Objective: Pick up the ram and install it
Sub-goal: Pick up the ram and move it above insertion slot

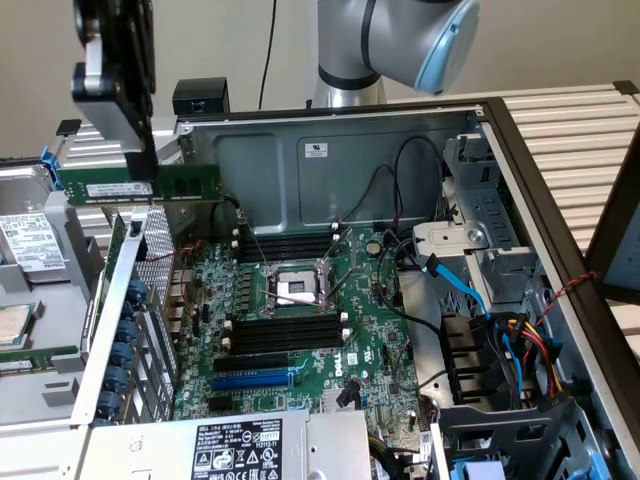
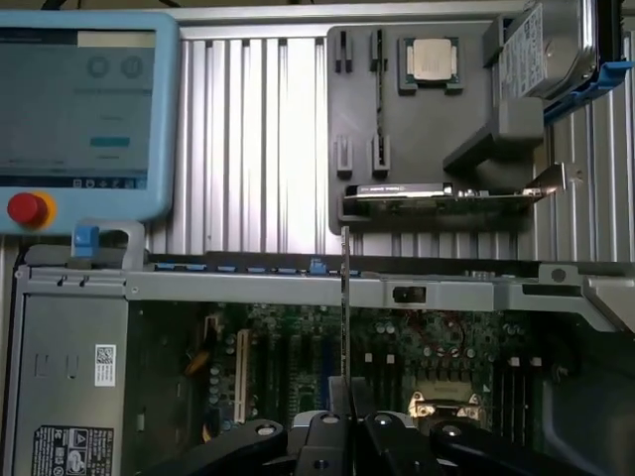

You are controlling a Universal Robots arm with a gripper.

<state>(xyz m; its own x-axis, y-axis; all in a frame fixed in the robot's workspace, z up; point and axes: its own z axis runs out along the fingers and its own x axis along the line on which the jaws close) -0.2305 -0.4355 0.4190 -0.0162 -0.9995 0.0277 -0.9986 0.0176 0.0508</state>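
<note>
The gripper [image 2: 343,424] is pinched almost shut on the ram [image 2: 344,297]. It grips the stick's upper edge, apparently to leave the contact edge free, and holds it level in the air. The motherboard's empty black memory slots [image 1: 285,330] lie below the gripper.

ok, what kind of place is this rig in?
Looks like a robotics lab bench for PC assembly: an open desktop case with its motherboard exposed, a teach pendant on the slatted aluminium table, and a grey tray holding spare parts.
</note>
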